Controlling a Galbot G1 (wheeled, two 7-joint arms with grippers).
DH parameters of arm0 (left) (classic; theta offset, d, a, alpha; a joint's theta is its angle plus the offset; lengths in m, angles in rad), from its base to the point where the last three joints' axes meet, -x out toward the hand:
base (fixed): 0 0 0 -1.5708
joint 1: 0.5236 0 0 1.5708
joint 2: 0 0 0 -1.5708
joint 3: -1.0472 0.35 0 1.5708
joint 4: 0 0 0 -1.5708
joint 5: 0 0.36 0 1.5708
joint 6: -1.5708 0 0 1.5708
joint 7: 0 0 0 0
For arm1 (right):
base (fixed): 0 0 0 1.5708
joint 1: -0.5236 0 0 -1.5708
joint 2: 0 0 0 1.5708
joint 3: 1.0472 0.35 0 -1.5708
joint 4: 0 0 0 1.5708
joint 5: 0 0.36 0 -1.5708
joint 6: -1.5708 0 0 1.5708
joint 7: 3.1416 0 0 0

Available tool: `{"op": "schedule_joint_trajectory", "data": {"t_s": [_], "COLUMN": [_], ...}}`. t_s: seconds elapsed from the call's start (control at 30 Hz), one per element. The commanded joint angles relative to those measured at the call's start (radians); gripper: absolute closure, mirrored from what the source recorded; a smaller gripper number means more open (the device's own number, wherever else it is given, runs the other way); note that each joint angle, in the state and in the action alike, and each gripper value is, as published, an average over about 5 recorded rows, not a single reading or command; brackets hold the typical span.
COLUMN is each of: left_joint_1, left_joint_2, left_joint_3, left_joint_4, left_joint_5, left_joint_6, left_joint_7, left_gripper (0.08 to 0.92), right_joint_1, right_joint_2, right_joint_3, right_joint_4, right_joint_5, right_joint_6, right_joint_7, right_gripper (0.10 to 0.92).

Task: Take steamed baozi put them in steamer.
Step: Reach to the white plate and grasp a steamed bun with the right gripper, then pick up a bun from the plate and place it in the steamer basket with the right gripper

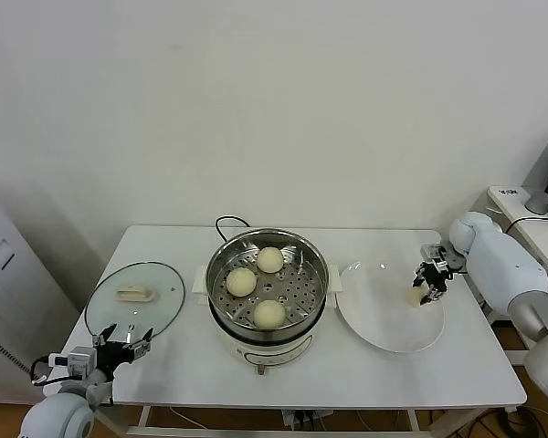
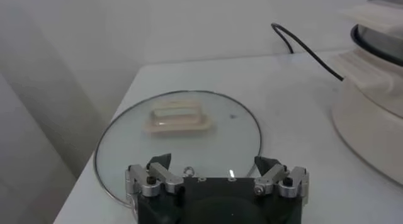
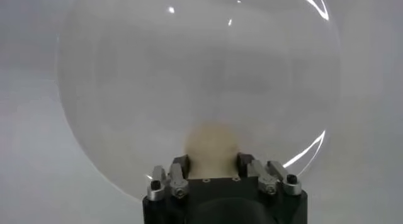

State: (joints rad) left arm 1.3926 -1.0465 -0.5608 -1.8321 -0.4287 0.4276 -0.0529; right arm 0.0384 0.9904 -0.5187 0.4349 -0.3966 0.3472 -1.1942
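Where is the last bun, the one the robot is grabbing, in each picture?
Head view: the bun is at the plate's right edge, in the right tool.
Left wrist view: not in it.
Right wrist view: the bun sits between the tool's fingers.
Shared landmark: the white plate.

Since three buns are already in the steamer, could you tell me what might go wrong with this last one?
1. The right tool is shut on the last bun above the plate; the soft dough could deform or slip during the carry.
2. The three buns leave free tray mainly on the steamer's right side; a drop elsewhere might land on one.
3. The crossing could clip the steamer's raised rim. The left tool, open near the lid, is clear.
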Motion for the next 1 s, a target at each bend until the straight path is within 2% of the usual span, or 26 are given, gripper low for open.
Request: {"op": "schedule_joint_trajectory", "data": {"t_s": [0.03,0.3,0.5,0.67,1.0], "left_joint_1": [0.005,0.003,0.003,0.006,0.018], "left_joint_2": [0.002,-0.005,-0.013,-0.017,-0.021], "left_joint_3": [-0.005,-0.006,-0.005,-0.004,-0.007], "left_joint_4": [-0.003,-0.011,-0.023,-0.038,-0.048], "left_joint_5": [0.000,0.003,0.007,0.011,0.011], "left_joint_6": [0.002,0.008,0.012,0.012,0.008], "left_joint_7": [-0.001,-0.005,-0.007,-0.008,-0.009], "left_gripper": [0.177,0.177,0.177,0.177,0.177], "right_joint_1": [0.059,0.384,0.635,0.797,0.874], "right_joint_2": [-0.052,-0.229,-0.277,-0.229,-0.094], "right_joint_3": [-0.131,-0.618,-0.871,-0.989,-1.028], "right_joint_4": [0.104,0.489,0.704,0.786,0.889], "right_joint_5": [0.119,0.577,0.850,1.006,1.249], "right_joint_6": [-0.040,-0.266,-0.418,-0.511,-0.703], "right_joint_7": [-0.045,-0.066,-0.031,0.008,0.158], "right_gripper": [0.575,0.575,0.575,0.575,0.572]}}
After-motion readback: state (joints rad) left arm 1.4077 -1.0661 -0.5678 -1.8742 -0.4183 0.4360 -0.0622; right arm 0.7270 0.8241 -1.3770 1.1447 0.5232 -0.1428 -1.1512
